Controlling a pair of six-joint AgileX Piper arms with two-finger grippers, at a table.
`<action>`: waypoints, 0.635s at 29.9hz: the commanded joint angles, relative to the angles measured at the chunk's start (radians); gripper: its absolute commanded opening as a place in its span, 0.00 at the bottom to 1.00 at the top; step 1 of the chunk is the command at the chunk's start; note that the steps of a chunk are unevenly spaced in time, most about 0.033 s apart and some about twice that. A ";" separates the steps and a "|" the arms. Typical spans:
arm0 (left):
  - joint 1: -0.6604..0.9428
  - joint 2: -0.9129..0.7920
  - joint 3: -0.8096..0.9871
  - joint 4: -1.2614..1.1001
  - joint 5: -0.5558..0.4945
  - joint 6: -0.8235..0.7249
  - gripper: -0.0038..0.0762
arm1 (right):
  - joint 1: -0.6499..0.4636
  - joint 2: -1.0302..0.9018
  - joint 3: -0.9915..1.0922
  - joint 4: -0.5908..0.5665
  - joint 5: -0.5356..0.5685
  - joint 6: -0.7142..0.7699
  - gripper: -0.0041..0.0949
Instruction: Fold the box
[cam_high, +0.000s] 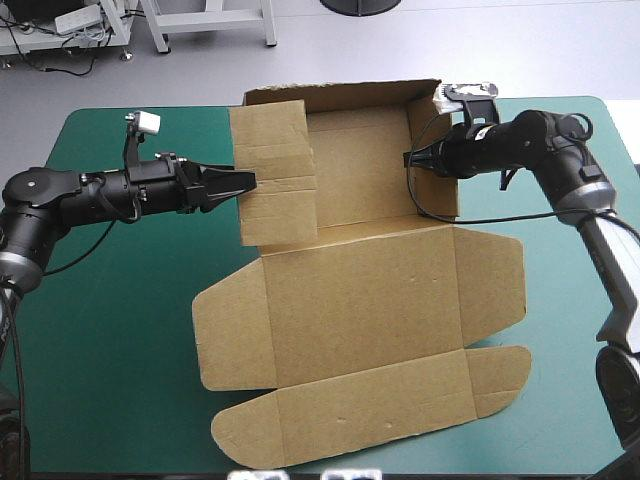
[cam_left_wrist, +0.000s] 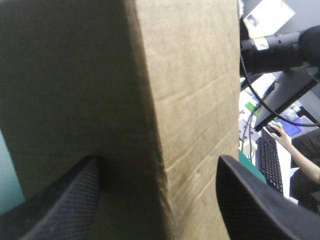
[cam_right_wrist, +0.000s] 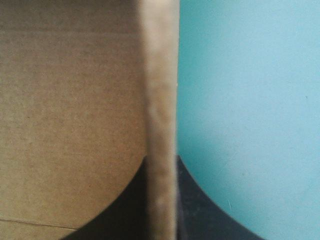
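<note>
Teal-green table (cam_high: 130, 330), brown box (cam_high: 360, 300), right fingers (cam_right_wrist: 200, 210) pinching wall (cam_right_wrist: 160, 125) (left fingers (cam_left_wrist: 250, 200) seemingly apart)

Seen from above, the table is brightly lit from overhead. The teal-green cover (cam_high: 120, 330) shows a pale glare on its right side, and the near, flat part of the box (cam_high: 360, 300) is pale and without shadow. The shadows we find are soft: the far tray's floor is a little darker along its raised walls. At the left gripper (cam_left_wrist: 159, 159) one face of the raised wall is deep in shade and the other is lit. At the right gripper (cam_right_wrist: 161, 159) the cover is bright, the board dimmer, and the black fingers (cam_right_wrist: 125, 210) nearly featureless in shadow.
</note>
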 joint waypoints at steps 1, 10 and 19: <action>-0.060 -0.048 -0.036 0.002 -0.118 -0.039 0.65 | 0.046 -0.044 -0.031 -0.026 -0.081 0.076 0.02; -0.297 -0.083 -0.036 0.479 -0.480 -0.355 0.63 | 0.077 -0.044 -0.031 -0.074 -0.071 0.120 0.02; -0.421 -0.091 -0.036 1.000 -0.627 -0.846 0.49 | 0.083 -0.044 -0.031 -0.029 -0.073 0.127 0.02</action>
